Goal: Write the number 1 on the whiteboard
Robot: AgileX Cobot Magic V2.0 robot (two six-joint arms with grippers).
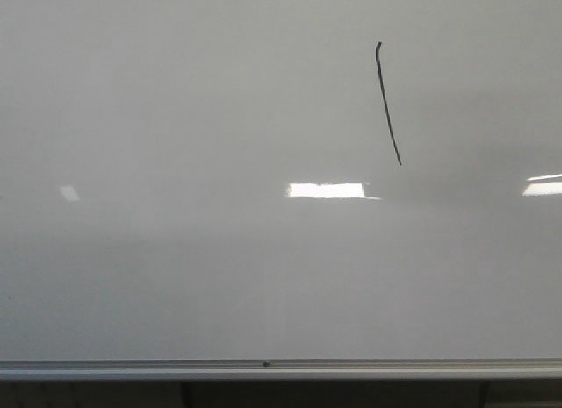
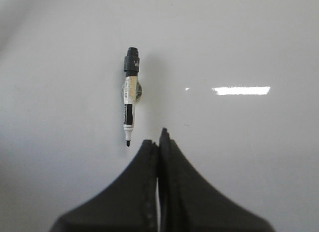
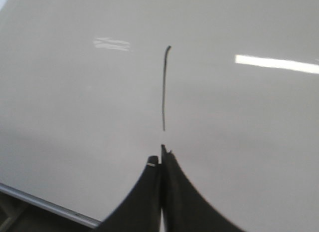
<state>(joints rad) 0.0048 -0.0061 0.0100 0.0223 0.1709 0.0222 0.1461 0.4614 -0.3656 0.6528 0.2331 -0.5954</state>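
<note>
The right gripper has its black fingers pressed together with nothing visible between them; a small pale fleck sits on one fingertip, too small to identify. Its tips hang just short of the lower end of the number 1, with a narrow gap of bare board between. The left gripper is likewise closed on nothing, its fingers meeting along a thin seam. Just beside its tips, not touching them, lies a marker on the board surface, black cap at the far end, bare tip nearest the gripper; the label print is too blurred to read, and a faint smudge or pale patch behind its barrel cannot be made out. Neither arm appears in the front view.

There the number 1 is a thin black stroke in the upper right part of the whiteboard, nearly vertical, leaning so its foot sits further right than its top, with a tiny hook at the top. It is short against the board.

The board is cut off at the top and both sides of the front view; only its silver frame strip shows along the lower edge. Bright rectangular reflections lie below the stroke. Wide unmarked board spreads left of and beneath the stroke.
</note>
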